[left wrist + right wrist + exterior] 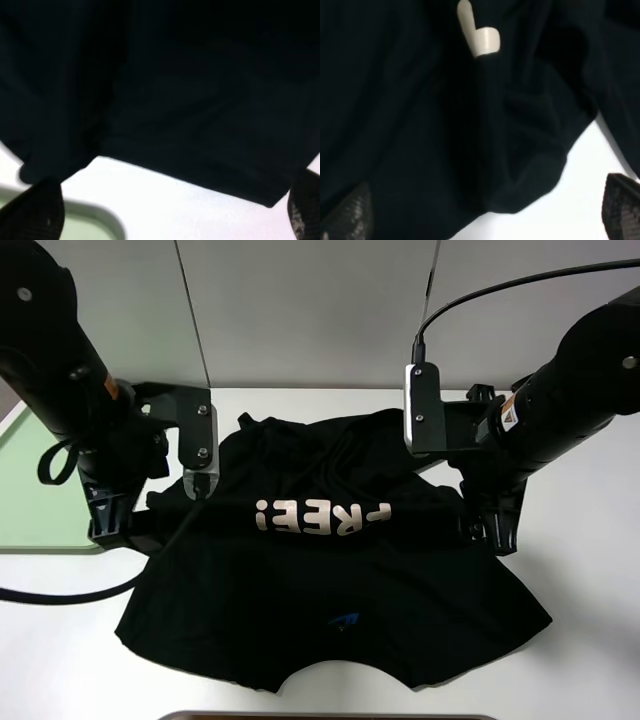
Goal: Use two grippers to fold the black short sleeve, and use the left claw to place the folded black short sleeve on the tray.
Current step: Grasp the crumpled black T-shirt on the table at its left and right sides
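Farthest left is the tray [30, 500], my reference for everything else. My left gripper [170, 207] hangs over the tray's right-hand edge, jaws spread wide and pinching nothing. Its wrist view shows the tray's rounded corner by one fingertip and the shirt's edge just ahead of both tips. The shirt [300, 600] lies on the worktop [590, 570] just right of the tray, not on it. Whether cloth touches the rim I can't tell behind the arm. The lettering [322, 518] reads upside down to me along a raised ridge of cloth, with the blue neck label [345, 620] on my side of it. That ridge is the axis that matters: it runs straight away from the tray, from one gripper to the other. My right gripper [482, 210] sits at the ridge end farthest from the tray, also wide open and empty, high over bunched cloth. I judge the next grab needs both arms, each taking the end on its own side. The left is nearer the tray, which suits the final carry. Black on black hides the layers, so I might pinch only one.
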Controlling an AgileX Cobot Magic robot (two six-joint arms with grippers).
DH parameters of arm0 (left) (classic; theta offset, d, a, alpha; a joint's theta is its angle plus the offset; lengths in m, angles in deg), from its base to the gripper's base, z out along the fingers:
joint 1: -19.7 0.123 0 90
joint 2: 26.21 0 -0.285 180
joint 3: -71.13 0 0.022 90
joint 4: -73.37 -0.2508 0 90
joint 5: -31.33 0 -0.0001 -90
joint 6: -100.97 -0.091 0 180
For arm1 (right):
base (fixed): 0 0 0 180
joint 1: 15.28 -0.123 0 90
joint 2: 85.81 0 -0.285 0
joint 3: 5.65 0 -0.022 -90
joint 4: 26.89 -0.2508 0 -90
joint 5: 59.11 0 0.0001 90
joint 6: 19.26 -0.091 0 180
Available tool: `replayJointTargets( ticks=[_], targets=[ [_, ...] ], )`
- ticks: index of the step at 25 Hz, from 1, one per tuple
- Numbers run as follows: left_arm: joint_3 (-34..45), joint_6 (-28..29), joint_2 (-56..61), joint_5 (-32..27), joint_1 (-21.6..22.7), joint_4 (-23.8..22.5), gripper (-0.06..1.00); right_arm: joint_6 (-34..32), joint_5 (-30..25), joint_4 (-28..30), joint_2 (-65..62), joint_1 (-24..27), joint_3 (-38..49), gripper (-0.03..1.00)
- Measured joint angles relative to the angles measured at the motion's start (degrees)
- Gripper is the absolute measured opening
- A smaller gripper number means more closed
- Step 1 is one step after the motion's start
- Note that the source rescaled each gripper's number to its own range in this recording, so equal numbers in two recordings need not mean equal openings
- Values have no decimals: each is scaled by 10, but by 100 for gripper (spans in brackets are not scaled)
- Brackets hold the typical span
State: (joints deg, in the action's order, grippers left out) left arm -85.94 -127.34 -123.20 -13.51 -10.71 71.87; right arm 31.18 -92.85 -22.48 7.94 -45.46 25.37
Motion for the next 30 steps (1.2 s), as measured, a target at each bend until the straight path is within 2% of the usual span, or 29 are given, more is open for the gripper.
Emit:
replayJointTargets(
  ticks=[4, 11, 16, 26, 30],
  targets=[
    [-1, -57, -36, 10, 19, 10, 88, 20, 17, 0, 27, 0, 0, 100],
    [-32, -80, -96, 44, 39, 9, 88, 24, 73, -1, 66, 0, 0, 100],
    [-68, -87, -142, 66, 42, 11, 88, 51, 89, -1, 84, 0, 0, 100],
    [-80, -120, -202, 63, 64, 7, 88, 65, 128, -1, 108, 0, 0, 100],
    [-80, -124, -207, 72, 71, 6, 88, 67, 160, -1, 121, 0, 0, 100]
  ],
)
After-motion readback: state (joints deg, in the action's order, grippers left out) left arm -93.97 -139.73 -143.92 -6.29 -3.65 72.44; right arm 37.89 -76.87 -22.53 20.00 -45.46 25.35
